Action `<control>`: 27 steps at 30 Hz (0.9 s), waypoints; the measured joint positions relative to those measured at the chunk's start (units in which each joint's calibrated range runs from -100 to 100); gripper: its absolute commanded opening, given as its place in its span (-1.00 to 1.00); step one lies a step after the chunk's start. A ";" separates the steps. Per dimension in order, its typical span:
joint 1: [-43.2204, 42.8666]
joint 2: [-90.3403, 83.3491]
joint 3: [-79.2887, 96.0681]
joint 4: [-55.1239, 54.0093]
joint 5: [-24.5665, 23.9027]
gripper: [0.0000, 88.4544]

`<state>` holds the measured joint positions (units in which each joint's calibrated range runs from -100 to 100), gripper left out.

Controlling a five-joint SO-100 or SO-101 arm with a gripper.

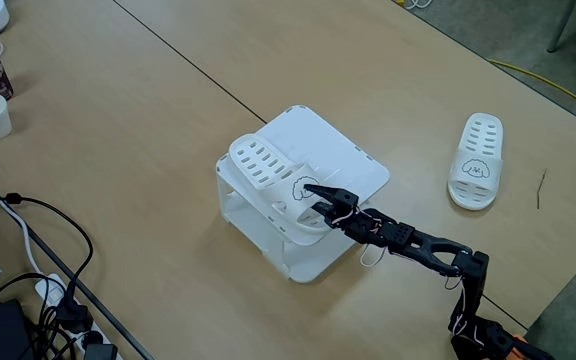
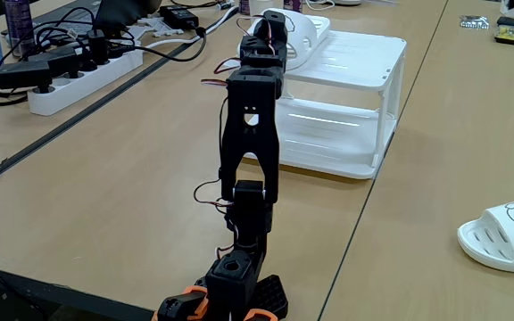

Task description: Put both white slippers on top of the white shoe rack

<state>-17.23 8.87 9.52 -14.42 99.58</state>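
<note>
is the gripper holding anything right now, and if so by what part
It looks so: the gripper appears closed on the toe strap of the slipper lying on top of the shoe rack. The other slipper lies untouched on the table.

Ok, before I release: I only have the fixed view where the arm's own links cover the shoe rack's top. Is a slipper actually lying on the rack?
Observer: Yes. In a fixed view, one white slipper lies footbed up on the top of the white shoe rack.
Operator: Is the end effector away from it?
Observer: No, the end effector is at its toe strap. I cannot tell whether it is gripping.
Operator: Is there room for the other one?
Observer: Yes. The half of the top beside it is bare, on the side toward the other white slipper, which is on the table.
</note>
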 measured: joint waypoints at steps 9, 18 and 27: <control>0.00 0.00 0.00 0.00 0.00 -0.75; 1.20 -0.74 0.00 2.58 0.00 -0.75; 1.20 -5.69 4.13 6.18 0.00 -0.75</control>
<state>-16.03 3.18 13.66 -8.24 99.58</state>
